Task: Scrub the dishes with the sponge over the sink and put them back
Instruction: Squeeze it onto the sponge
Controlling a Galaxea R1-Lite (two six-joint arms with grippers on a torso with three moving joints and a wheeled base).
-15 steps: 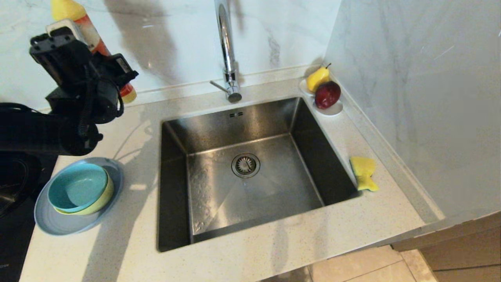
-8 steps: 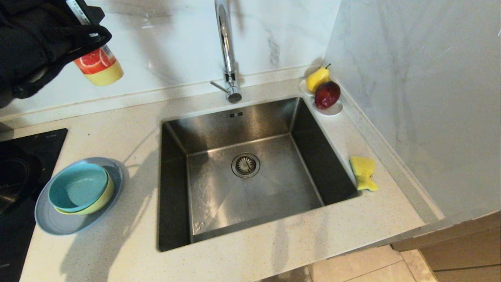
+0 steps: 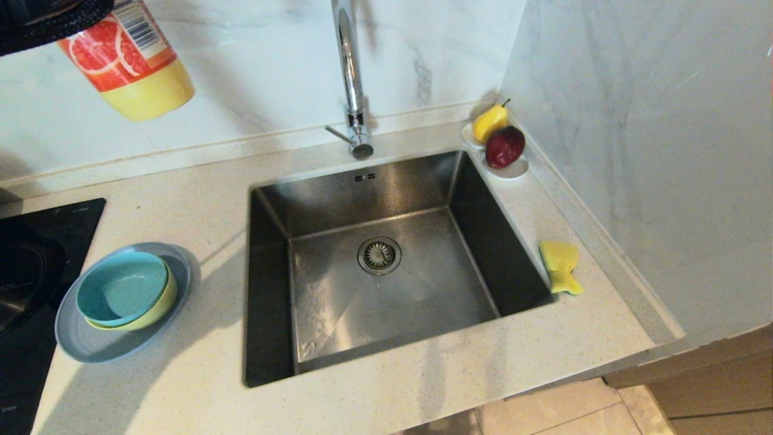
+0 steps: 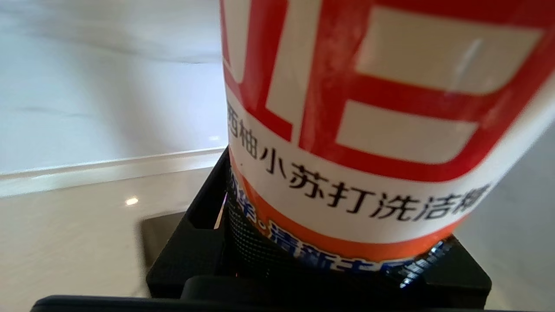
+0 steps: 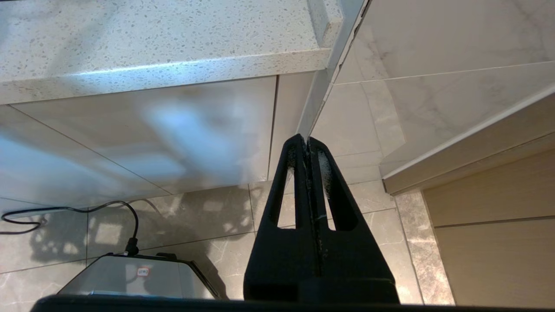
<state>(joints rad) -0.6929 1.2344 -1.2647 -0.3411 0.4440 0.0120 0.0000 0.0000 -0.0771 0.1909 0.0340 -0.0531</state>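
- The sponge (image 3: 561, 266) lies on the table (image 3: 392, 393) right of the sink (image 3: 380, 254), far from the left tool (image 4: 329, 268).
- The bowls (image 3: 124, 290) sit stacked on the plate (image 3: 96, 344) left of the sink.
- The left tool, high at the far left, pinches a detergent bottle (image 3: 130, 60).
- The right tool (image 5: 307, 145) hangs below the table edge, pressed together.

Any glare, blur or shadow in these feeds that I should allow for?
Head view: window glare streaks the brushed steel sink; soft shadow beside the stacked bowls on the grey-blue plate. Left wrist view: the red-and-white detergent bottle fills the frame, background blurred. Right wrist view: bright reflection on the cabinet front.
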